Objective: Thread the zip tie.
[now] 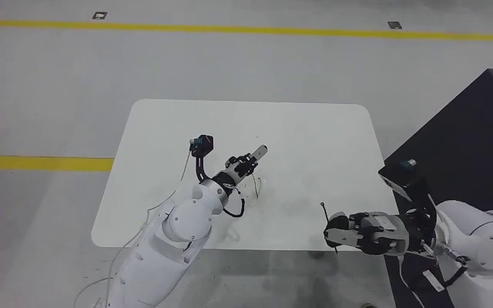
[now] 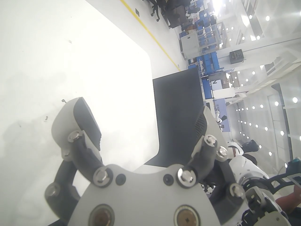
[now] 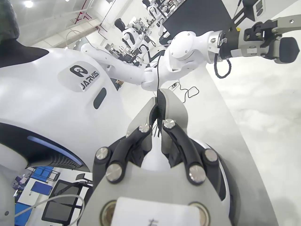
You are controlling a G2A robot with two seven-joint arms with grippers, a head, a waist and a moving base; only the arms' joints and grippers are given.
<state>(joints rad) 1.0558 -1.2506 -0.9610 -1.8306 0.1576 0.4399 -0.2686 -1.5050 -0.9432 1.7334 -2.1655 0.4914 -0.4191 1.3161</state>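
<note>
The right pincer (image 1: 333,229) is pressed together on the zip tie (image 1: 324,211), a thin black strip. In the top view it sticks out of the pads on both sides, the longer part over the table (image 1: 308,131) and a short end past the table's near edge. The right wrist view brings this close. The strip (image 3: 159,76) runs straight up out of the tip of the right pincer (image 3: 160,95) and is clamped flat between the two ribbed pads, with more of it showing in the gap behind them. Beyond it, farther off over the white table (image 3: 258,95), that view also shows the left pincer (image 3: 291,35). The top view puts the left pincer (image 1: 260,151) well apart from the right one, over the middle of the table. The left wrist view shows its state plainly: the left pincer (image 2: 141,109) is spread wide with nothing between the pads, bare tabletop (image 2: 70,48) below it and a black table (image 2: 176,106) beyond its tips. In the top view a thin dark wisp (image 1: 257,185) lies on the table just beside the left pincer, too small to tell what it is.
</note>
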